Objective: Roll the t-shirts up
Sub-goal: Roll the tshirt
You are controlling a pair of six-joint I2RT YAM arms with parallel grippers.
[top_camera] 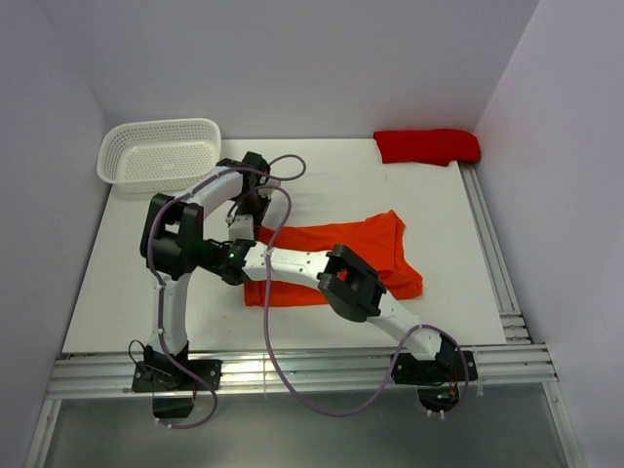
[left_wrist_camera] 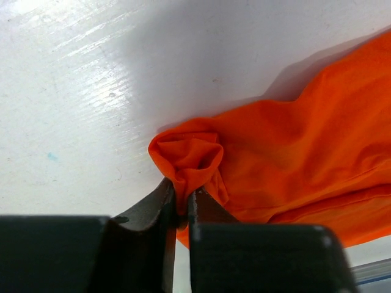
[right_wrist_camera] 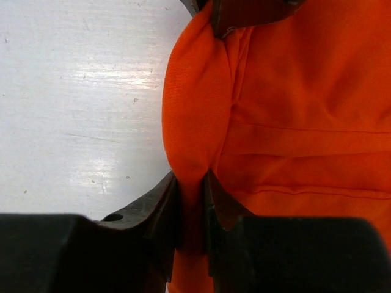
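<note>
An orange t-shirt (top_camera: 343, 250) lies crumpled in the middle of the white table. My left gripper (top_camera: 259, 220) is shut on a bunched fold at the shirt's left edge; the wrist view shows the cloth (left_wrist_camera: 190, 160) pinched between the jaws (left_wrist_camera: 181, 204). My right gripper (top_camera: 244, 261) is shut on the same left edge nearer the front; its wrist view shows a thick fold (right_wrist_camera: 194, 143) between its jaws (right_wrist_camera: 192, 183). The two grippers are close together. A second, red shirt (top_camera: 427, 145) lies folded at the far right corner.
A white plastic basket (top_camera: 161, 151) stands at the far left corner. Metal rails (top_camera: 492, 249) run along the right side and the front edge of the table. Grey walls close in the left, back and right.
</note>
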